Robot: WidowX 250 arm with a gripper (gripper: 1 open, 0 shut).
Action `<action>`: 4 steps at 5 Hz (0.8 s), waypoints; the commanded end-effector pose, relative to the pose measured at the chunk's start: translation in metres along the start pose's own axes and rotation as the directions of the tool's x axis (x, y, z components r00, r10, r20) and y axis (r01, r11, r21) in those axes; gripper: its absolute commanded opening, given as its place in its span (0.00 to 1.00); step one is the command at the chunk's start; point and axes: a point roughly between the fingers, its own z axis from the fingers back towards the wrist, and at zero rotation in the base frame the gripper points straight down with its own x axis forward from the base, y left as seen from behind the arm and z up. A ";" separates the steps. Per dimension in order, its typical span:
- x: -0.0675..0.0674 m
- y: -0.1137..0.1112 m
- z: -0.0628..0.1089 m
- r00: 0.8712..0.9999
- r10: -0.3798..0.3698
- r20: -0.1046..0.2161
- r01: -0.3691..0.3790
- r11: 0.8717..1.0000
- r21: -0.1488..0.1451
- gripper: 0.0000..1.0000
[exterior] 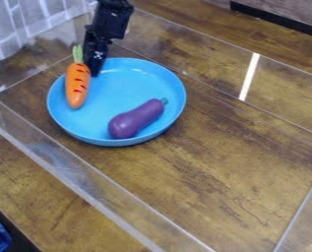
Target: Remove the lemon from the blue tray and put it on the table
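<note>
The blue tray (112, 95) lies on the dark wooden table (237, 167), left of centre. No lemon shows; it is hidden or out of view. An orange carrot (77, 87) with a green top leans on the tray's left rim, and a purple eggplant (136, 117) lies inside toward the right. My gripper (93, 61) points down at the tray's far-left rim, just right of the carrot's green end. Its dark fingers blend together, so their spacing and anything between them cannot be made out.
Clear acrylic walls (66, 162) border the table along the front and left. A bright light reflection (250, 74) streaks the wood on the right. Bare wood stretches to the right of and in front of the tray.
</note>
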 end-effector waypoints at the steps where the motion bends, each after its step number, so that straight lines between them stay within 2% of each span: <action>1: -0.009 -0.006 -0.001 0.999 0.036 0.000 -0.036 0.999 -0.024 0.00; 3: 0.015 -0.033 0.018 0.998 0.070 0.000 -0.070 0.997 -0.033 0.00; 4: 0.021 -0.036 0.021 1.000 0.028 -0.003 -0.028 0.999 -0.017 0.00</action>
